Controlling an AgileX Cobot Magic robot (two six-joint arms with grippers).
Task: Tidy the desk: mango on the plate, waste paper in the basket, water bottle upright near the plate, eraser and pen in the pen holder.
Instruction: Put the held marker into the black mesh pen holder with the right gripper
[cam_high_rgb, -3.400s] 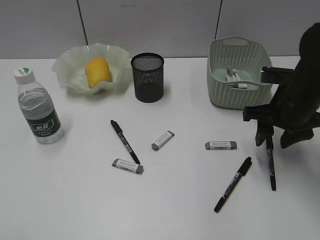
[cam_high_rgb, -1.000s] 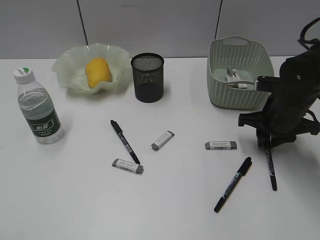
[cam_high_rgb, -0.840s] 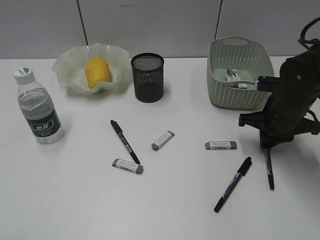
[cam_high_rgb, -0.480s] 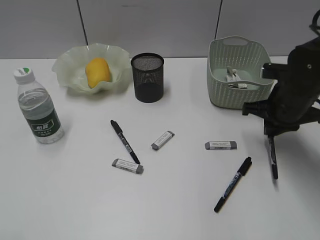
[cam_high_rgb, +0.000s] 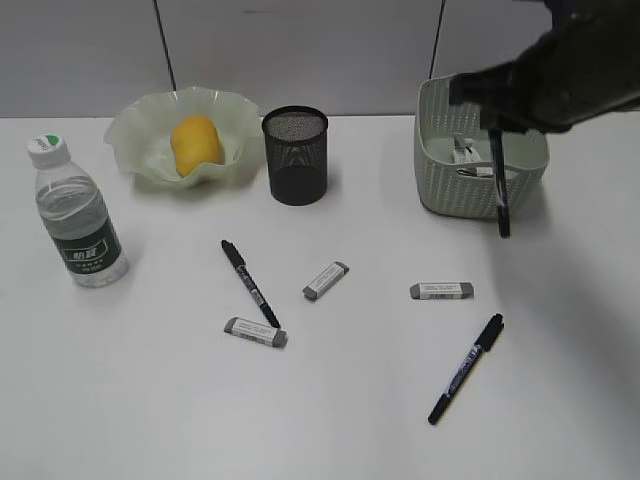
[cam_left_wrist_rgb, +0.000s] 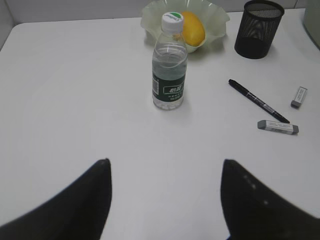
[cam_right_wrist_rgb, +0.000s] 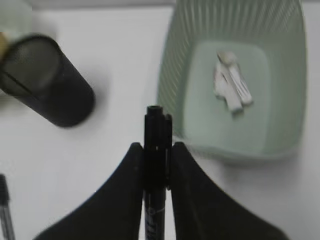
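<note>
The right gripper (cam_right_wrist_rgb: 157, 150) is clamped on a black pen (cam_right_wrist_rgb: 155, 165), its two fingers (cam_right_wrist_rgb: 125, 190) pressing the barrel from either side; the right wrist view shows this grip plainly, while the exterior view shows only a blurred dark arm with the pen (cam_high_rgb: 499, 185) hanging upright below it, off the desk (cam_high_rgb: 350, 420). Beyond the fingers in the wrist view lie the basket (cam_right_wrist_rgb: 280, 145) with the waste paper (cam_right_wrist_rgb: 231, 86) inside, and to their left the pen holder (cam_right_wrist_rgb: 45, 80). The left gripper (cam_left_wrist_rgb: 165, 200) appears only in its own wrist view, fingers (cam_left_wrist_rgb: 82, 205) spread wide and holding nothing; ahead of them the water bottle (cam_left_wrist_rgb: 169, 62) stands upright, just before the plate (cam_left_wrist_rgb: 215, 20) carrying the mango (cam_left_wrist_rgb: 192, 29). Two more pens (cam_high_rgb: 250, 283) and three erasers (cam_high_rgb: 326, 280) lie loose on the desk
</note>
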